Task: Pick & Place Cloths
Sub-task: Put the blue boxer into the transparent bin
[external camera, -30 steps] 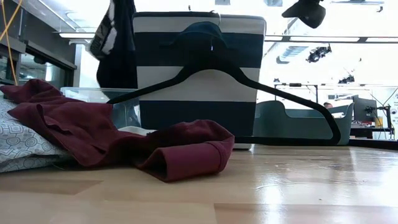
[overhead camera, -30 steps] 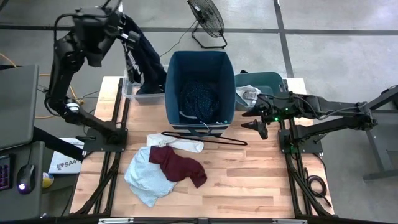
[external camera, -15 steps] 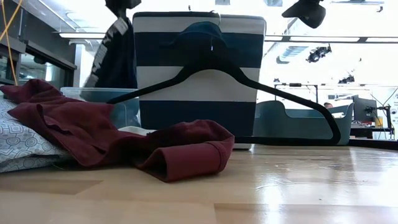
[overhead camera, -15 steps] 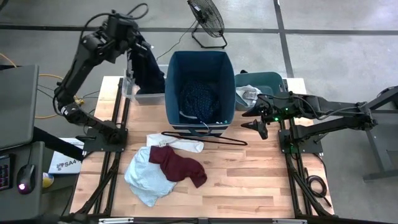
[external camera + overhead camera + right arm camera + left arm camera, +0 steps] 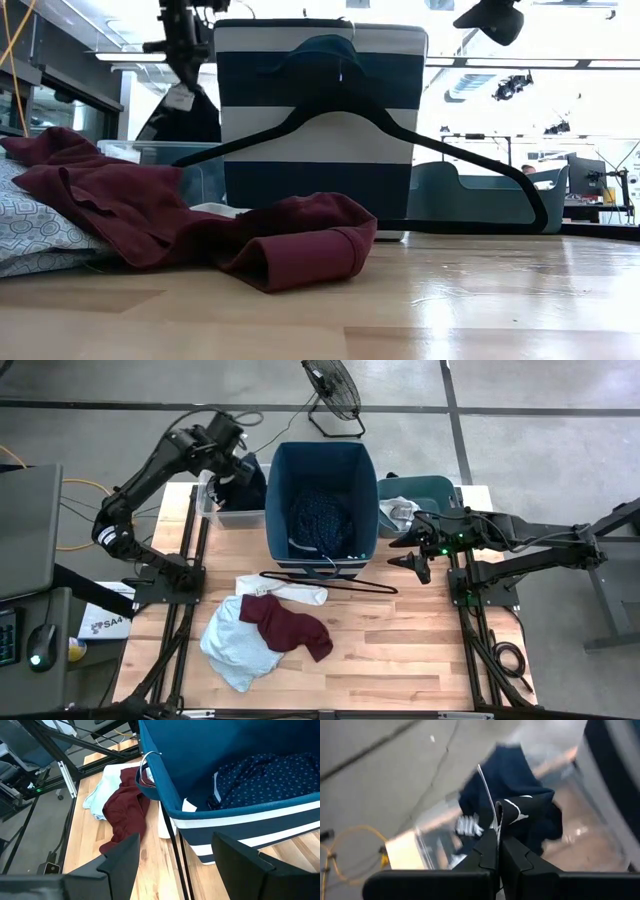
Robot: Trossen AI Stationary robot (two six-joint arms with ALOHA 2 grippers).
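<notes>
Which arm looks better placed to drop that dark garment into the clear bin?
The left. Its gripper is shut on the black garment, hanging over the clear bin. The right gripper waits open beside the blue basket.

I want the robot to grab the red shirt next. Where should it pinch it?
Best guess: pinch the raised folded end of the maroon cloth, coming straight down from above. That end sits bunched up on bare table, clear of the pale blue-grey cloth and the hanger, so the fingers likely catch only maroon.
</notes>
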